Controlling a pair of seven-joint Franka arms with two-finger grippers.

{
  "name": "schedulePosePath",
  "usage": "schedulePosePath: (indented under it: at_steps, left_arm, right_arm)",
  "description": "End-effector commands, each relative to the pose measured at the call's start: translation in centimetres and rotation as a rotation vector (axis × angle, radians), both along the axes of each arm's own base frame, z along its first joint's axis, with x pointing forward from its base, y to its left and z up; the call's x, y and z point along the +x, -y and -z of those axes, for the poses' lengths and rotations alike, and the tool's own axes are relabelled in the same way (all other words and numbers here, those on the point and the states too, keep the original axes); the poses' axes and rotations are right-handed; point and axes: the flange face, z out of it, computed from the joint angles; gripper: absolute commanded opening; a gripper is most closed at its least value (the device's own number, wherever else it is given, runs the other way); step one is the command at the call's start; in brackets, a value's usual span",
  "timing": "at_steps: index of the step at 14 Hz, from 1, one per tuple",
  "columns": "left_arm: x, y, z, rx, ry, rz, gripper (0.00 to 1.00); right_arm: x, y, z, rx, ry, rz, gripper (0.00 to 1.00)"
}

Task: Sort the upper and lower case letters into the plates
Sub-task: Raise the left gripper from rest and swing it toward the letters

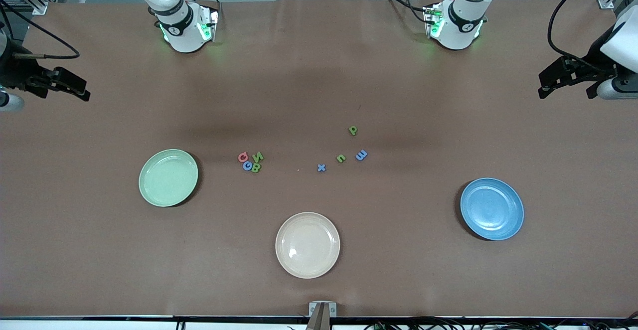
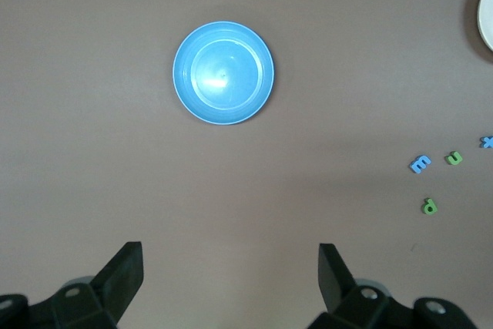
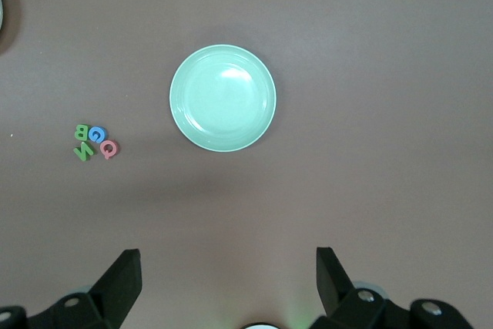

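So you've got both arms just waiting up high at the ends of the bench (image 1: 319,71): the left gripper (image 2: 231,279) hangs with its fingers spread wide and empty over the end where the blue plate (image 1: 492,209) sits, and the right gripper (image 3: 229,279) does the same over the mint green plate (image 1: 168,177). Taking the cream plate (image 1: 307,245) as your landmark, both task plates sit farther from the front camera than it, one toward each arm's end. The capital letters (image 1: 250,161) are bunched beside the green plate, with the small letters (image 1: 344,153) scattered toward the blue one.

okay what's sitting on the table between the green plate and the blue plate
In the front view, between the green plate and the blue plate lie two groups of foam letters, with the beige plate nearer the camera.
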Motion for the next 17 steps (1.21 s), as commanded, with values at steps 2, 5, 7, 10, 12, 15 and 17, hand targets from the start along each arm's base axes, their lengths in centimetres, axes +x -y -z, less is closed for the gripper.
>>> schedulePosePath:
  at_steps: [2, 5, 7, 10, 12, 15, 17]
  left_arm:
    - [0.0, -0.1, -0.6, -0.01, -0.013, -0.015, 1.0]
    - [0.7, -0.2, -0.2, -0.002, -0.031, -0.012, 1.0]
    - [1.1, 0.9, 1.5, -0.003, -0.068, -0.013, 1.0]
    - [1.0, 4.6, 4.9, -0.001, -0.129, -0.019, 1.0]
    - [0.8, 7.2, 7.7, 0.003, -0.151, -0.06, 1.0]
    - [-0.5, 12.8, 11.7, 0.016, -0.123, -0.152, 1.0]
    - [-1.3, 16.2, 15.1, -0.002, -0.075, -0.216, 1.0]
  right_arm:
    - [-1.1, -0.5, -1.8, 0.02, 0.016, -0.001, 1.0]
    - [-1.1, -0.7, -1.7, 0.02, 0.016, -0.006, 1.0]
    - [-1.1, -0.6, -1.6, 0.02, 0.01, -0.001, 1.0]
    - [-1.1, -0.7, -1.5, 0.02, 0.01, -0.009, 1.0]
    - [-0.9, -0.2, -1.6, 0.024, 0.018, -0.059, 1.0]
    - [-0.9, 0.6, -1.4, 0.026, 0.02, -0.067, 1.0]
    - [-0.8, 0.7, -1.4, 0.056, 0.025, -0.061, 1.0]
